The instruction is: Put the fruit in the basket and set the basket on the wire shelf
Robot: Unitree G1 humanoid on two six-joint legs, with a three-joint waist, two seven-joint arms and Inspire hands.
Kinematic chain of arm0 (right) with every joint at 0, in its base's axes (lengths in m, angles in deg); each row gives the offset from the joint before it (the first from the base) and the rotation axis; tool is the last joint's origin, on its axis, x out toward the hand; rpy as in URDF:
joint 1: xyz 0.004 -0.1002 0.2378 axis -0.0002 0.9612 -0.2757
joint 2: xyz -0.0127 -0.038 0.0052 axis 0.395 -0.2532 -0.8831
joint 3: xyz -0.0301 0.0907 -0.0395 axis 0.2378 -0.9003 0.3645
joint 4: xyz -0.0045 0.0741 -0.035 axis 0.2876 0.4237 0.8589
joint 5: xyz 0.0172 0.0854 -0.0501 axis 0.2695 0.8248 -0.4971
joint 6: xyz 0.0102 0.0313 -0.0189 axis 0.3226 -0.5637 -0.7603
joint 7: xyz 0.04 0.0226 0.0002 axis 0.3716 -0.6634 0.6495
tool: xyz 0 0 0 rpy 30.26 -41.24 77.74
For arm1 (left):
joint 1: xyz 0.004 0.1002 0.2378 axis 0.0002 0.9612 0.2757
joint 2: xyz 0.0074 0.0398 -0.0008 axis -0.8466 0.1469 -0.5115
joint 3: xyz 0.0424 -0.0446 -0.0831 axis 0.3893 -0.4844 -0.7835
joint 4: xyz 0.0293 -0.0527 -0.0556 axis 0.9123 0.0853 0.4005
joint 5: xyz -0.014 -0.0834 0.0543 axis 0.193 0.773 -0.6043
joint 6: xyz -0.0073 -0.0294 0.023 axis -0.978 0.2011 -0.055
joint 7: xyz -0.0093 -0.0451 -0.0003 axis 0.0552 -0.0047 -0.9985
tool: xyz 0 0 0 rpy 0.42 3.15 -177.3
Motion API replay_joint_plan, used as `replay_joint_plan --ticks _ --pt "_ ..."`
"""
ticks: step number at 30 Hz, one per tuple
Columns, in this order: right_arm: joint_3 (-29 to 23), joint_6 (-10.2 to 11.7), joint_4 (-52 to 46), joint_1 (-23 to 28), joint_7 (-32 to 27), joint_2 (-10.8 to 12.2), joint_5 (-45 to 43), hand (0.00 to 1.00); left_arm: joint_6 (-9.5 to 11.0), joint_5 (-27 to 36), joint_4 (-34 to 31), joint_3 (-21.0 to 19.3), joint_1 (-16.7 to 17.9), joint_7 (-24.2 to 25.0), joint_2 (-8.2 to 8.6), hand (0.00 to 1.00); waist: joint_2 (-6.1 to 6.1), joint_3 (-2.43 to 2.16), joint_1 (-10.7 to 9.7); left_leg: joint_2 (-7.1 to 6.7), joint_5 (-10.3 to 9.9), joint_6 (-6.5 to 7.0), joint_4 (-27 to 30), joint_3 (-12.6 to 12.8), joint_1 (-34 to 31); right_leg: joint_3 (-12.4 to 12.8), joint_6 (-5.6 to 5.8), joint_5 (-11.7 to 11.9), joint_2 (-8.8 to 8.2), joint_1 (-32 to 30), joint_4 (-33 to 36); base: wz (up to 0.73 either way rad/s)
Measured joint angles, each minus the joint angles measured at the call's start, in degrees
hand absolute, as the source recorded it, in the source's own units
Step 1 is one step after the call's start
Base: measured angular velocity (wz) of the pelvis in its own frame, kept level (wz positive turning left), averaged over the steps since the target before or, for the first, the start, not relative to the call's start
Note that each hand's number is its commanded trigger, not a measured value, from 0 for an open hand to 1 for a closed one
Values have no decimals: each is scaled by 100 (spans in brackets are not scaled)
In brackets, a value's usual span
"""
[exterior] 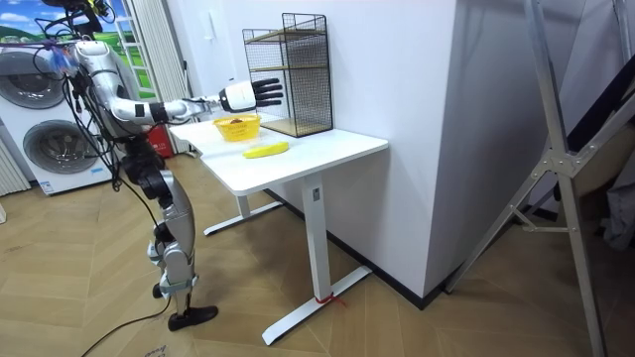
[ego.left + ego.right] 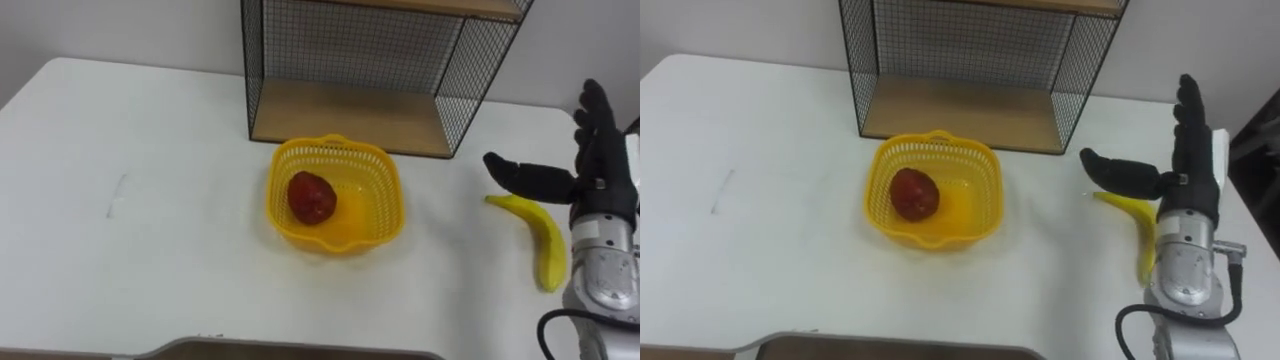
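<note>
I see the white table (image 2: 150, 200) from above through the head camera. The yellow basket (image 2: 388, 190) stands near the middle of it, just in front of the wire shelf (image 2: 350, 115), apart from it and not yet on it. The shelf stands at the far edge of the table and has a wooden board at the bottom and another one higher up.

Inside the basket lies one red fruit (image 2: 312, 197), round and dark, on the left part of the basket's floor. Beside it there is a brighter yellow-orange patch, and I cannot tell if this is another fruit or only the bottom of the basket.

The banana (image 2: 545, 245) lies on the table to the right of the basket, well apart from it, with its length running away from me.

My right hand (image 2: 598, 160) comes in from the right side. Its fingers are straight and point up toward the far wall, and the thumb is spread out to the left, so the hand is open and holds nothing. The thumb is seen over the far end of the banana. In the room view the hand is raised above the table top, not resting on it.

In the room view the robot stands upright at the long side of the table, with a washing machine (image 1: 55, 139) behind it.
</note>
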Motion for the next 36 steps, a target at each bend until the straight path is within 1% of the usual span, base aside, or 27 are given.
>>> replay_joint_plan --ticks 4,7,9,11,12,14,16,18,20,21,22,25,28,33,34,36 --pt "-172 -3 241 -7 -172 -10 -76 0 -20 -1 -5 -202 56 54 -7 0 1 1 5 0 2 1 11 12 14 11 0 0 1 0 -1 -1" --pt "-172 -18 480 -9 -213 -10 -104 0 -142 -2 -6 -208 81 60 -27 0 -8 6 18 0 2 1 7 42 46 45 0 0 4 9 0 -5" --pt "-172 -88 613 -9 -211 -10 -199 0 -185 -7 -17 -207 83 60 -32 0 -15 10 17 0 2 1 -3 44 37 47 -1 1 4 5 0 -2" --pt "-170 -207 727 -10 -200 -19 -359 0 -274 -15 -82 -205 72 73 -32 0 -32 3 2 2 2 1 -13 34 28 37 -1 1 4 1 1 0" --pt "-169 -209 790 -17 -196 -26 -389 0 -290 -15 -110 -205 63 77 -35 0 -35 1 0 2 2 1 -19 29 29 36 -1 1 4 2 1 0" --pt "-167 -295 1124 -123 -154 -46 -524 0 -358 -14 -169 -204 62 137 -62 0 -60 -4 -2 2 3 -1 -22 27 37 39 -1 1 4 4 7 0" --pt "-163 -393 1208 -145 -85 -46 -530 0 -363 -13 -188 -204 48 156 -85 0 -82 1 -8 1 3 -1 -20 28 39 42 -1 1 4 6 8 0" --pt "-162 -418 1375 -185 -55 -46 -555 0 -381 -13 -207 -205 49 157 -105 0 -111 5 -16 1 3 0 -19 26 40 44 -1 0 4 7 10 0" --pt "-158 -465 1637 -284 43 -69 -551 0 -394 -15 -219 -227 48 156 -115 0 -145 25 5 1 4 0 8 28 39 49 -1 0 4 1 11 0" --pt "-147 -466 1714 -303 74 -93 -551 0 -394 -14 -222 -227 48 156 -115 0 -150 28 5 1 4 0 10 28 39 50 -1 1 4 0 11 0" --pt "-146 -470 1839 -328 149 -135 -555 0 -389 -14 -225 -245 47 156 -115 0 -181 14 18 1 4 0 8 27 39 49 -1 1 4 0 11 0" --pt "-147 -512 2103 -428 439 -179 -579 0 -392 -10 -227 -362 66 156 -110 0 -193 11 19 1 4 0 13 28 42 45 -1 1 4 2 11 0" --pt "-147 -512 2321 -533 723 -179 -782 0 -392 -9 -227 -419 67 156 -117 0 -187 11 16 1 4 0 18 28 57 45 -1 1 3 16 10 0" --pt "-144 -512 2637 -623 1044 -179 -798 0 -390 3 -197 -417 76 166 -116 0 -162 15 27 1 6 1 16 25 90 41 -2 1 1 60 9 0" --pt "-137 -513 2718 -632 1130 -179 -785 0 -391 15 -196 -417 79 168 -116 0 -146 27 27 1 6 1 17 25 89 42 -1 1 1 61 7 0" --pt "-120 -514 2843 -639 1269 -179 -761 0 -391 21 -202 -415 72 177 -116 0 -145 27 22 1 6 1 16 25 82 42 -2 1 2 68 7 2"
